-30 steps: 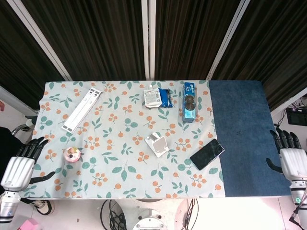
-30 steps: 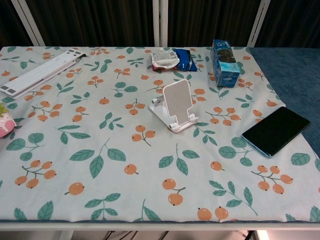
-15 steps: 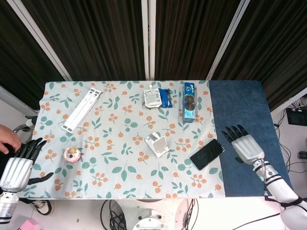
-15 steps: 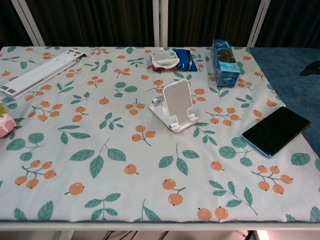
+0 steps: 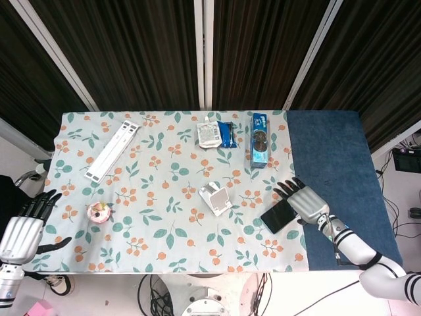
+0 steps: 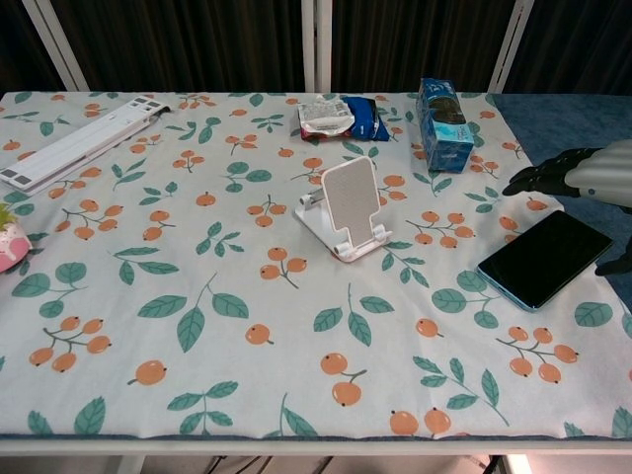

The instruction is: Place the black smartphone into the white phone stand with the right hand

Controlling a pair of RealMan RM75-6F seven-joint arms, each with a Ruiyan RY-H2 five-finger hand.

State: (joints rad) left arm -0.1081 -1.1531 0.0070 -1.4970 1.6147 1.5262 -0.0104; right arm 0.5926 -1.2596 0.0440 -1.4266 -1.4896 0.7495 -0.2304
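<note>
Right hand (image 5: 304, 201) above phone (image 6: 544, 257), fingers spread, holding nothing. Phone flat on table (image 6: 197, 395) near right edge of floral cloth, stand (image 6: 347, 209) just left, upright, empty. To do well: come down square, thumb under long edge, lift level, seat bottom edge in lip. Cloth could bunch. Dark curtains (image 5: 131, 52) behind. Left hand (image 5: 23, 227) idle, open, off table's left side.

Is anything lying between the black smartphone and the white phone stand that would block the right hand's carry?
Nothing visible does. Only bare patterned cloth separates the black smartphone from the white phone stand. The right hand hovers open over the phone's far end.
</note>
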